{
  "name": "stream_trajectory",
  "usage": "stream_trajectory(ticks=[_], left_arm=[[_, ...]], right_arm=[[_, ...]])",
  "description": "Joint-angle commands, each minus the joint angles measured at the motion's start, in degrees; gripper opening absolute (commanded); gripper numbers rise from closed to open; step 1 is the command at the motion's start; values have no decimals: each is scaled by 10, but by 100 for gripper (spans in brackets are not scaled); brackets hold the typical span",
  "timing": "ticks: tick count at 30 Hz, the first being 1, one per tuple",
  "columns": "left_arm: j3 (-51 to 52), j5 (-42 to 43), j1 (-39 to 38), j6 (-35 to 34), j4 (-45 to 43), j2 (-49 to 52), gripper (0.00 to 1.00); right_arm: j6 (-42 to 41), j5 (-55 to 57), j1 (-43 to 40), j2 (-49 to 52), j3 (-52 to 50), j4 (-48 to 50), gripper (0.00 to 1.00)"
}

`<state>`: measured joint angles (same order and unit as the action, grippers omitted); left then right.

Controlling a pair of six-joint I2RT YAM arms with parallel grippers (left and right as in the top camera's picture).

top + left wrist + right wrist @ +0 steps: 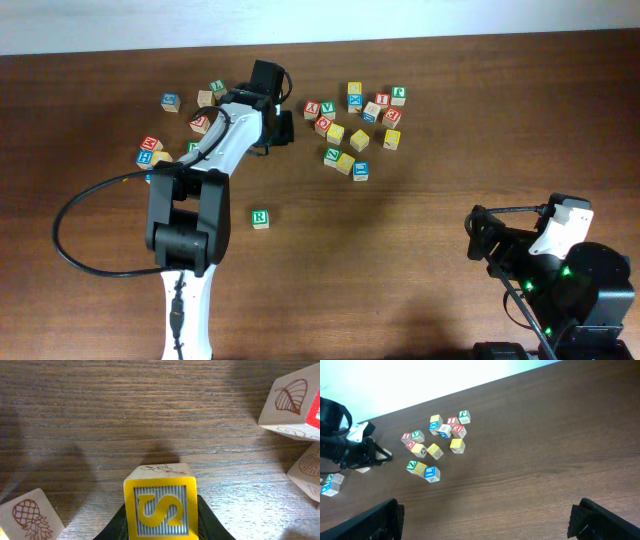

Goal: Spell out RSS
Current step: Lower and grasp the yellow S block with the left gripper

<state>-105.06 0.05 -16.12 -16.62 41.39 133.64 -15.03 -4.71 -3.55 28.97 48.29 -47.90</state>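
One wooden cube with a yellow S face (161, 509) is clamped in the left gripper (281, 127), behind the wooden green R cube (260, 218), likely to be set beside it; the right gripper (487, 522) idles spread wide, far right of it

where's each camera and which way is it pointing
Overhead: above the table, looking straight down; both arms show.
Left wrist: on the left arm, facing the table; left hand shut on the S cube.
Right wrist: raised on the right arm, facing across to the loose cubes; open right hand at the bottom corners.
Shared: overhead and right wrist both show the left arm and those cubes.
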Motion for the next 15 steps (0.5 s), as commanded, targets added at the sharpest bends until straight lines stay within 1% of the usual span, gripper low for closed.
stream_trajectory(ticks=[1, 5, 7, 9, 15], left_arm=[[-9, 22, -2, -33, 23, 5, 26], [-17, 31, -2, -64, 64, 4, 25], [-38, 66, -2, -65, 97, 4, 24], [-59, 84, -2, -65, 122, 4, 21], [-127, 98, -3, -80, 250, 4, 18]], right_arm=[[-2, 7, -1, -3, -2, 2, 98], [-2, 7, -1, -3, -2, 2, 98], [-2, 7, -1, -3, -2, 2, 98], [-2, 7, -1, -3, -2, 2, 98], [-2, 7, -1, -3, -2, 2, 98]])
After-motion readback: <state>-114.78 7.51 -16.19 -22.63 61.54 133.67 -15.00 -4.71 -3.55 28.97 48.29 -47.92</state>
